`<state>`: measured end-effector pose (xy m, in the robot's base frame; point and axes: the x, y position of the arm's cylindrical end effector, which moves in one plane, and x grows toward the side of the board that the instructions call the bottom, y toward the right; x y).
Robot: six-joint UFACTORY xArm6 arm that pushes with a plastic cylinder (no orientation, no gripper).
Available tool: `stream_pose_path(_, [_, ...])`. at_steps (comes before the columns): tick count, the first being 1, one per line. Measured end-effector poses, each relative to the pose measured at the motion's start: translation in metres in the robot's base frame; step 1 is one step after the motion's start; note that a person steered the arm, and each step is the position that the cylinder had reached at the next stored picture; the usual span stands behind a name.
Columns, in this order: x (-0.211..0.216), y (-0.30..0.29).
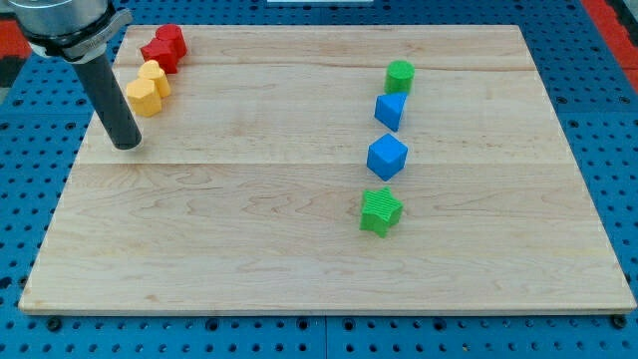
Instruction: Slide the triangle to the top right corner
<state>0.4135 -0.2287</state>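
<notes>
My tip (126,146) rests on the wooden board (299,259) near its left edge, just below the yellow blocks. A blue triangle-like block (390,110) lies right of centre, far to the right of my tip. Above it sits a green round block (400,75). Below it lie a blue cube (387,157) and a green star-shaped block (380,210), so these blocks form a rough column.
Two yellow blocks (149,90) lie touching each other at the upper left, just above my tip. A red block (164,48) sits at the top left corner. Blue pegboard (608,120) surrounds the board.
</notes>
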Motion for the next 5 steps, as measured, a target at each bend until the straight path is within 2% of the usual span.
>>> stream_pose_path(1, [0.006, 0.052])
stream_pose_path(2, [0.000, 0.170])
stream_pose_path(4, [-0.047, 0.331])
stream_pose_path(5, [-0.048, 0.333])
